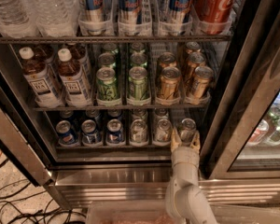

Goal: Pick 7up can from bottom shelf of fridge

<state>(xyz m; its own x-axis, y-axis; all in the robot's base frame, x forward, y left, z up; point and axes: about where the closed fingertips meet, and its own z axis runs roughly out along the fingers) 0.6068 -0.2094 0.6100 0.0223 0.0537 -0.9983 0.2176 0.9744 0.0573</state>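
Observation:
The fridge (233,101) stands open in front of me. Its bottom shelf (126,148) holds a row of cans in clear lanes. The 7up can (187,128), with a silver top and dark body, is the rightmost one at the front. My gripper (185,143) is right in front of it at the shelf's ledge. It is open, with one finger on each side of the can's lower part. I cannot tell whether the fingers touch the can.
Blue-and-red cans (65,132) sit at the left of the bottom shelf and pale silvery cans (139,130) in the middle. The rack above (121,107) holds green and gold cans and tea bottles. The steel door frame (224,125) is close on the right. Cables (18,204) lie on the floor at left.

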